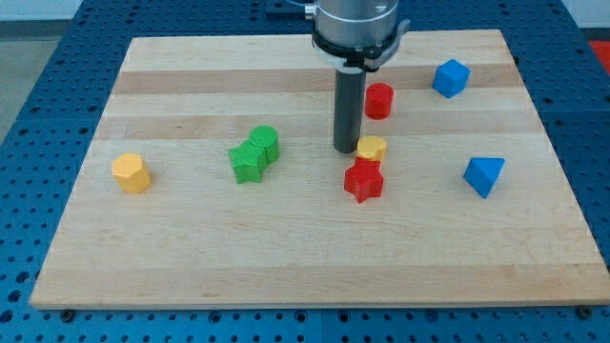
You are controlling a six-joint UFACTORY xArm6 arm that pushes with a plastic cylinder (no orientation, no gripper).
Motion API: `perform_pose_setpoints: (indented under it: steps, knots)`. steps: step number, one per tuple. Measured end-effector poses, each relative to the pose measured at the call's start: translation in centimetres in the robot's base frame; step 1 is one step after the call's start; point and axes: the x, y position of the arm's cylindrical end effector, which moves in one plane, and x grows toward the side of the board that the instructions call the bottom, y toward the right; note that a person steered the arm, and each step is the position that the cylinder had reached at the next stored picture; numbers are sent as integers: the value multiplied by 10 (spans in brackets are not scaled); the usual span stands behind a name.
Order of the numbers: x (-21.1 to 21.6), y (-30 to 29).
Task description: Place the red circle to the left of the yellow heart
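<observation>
My tip (345, 150) rests just left of yellow heart (372, 148), gripping nothing; red circle (379, 100) sits above-right, unpushed.

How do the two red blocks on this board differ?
The red circle is a round cylinder at the view's upper right of my tip, standing apart; the red star is pointed, lies lower, and touches the yellow heart. The star looks wider. Both share one red.

Red star (363, 180) touching yellow heart (372, 148) below; tip (345, 150) fills its left
</observation>
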Motion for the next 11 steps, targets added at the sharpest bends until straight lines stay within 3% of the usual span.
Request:
perform_pose_setpoints:
  steps: [1, 2, 5, 6, 8, 9, 11]
  knots:
    - [30, 0]
    - [23, 0]
    - [-90, -6]
    - [-90, 37]
    - [-86, 48]
    - [-117, 52]
    - [-117, 108]
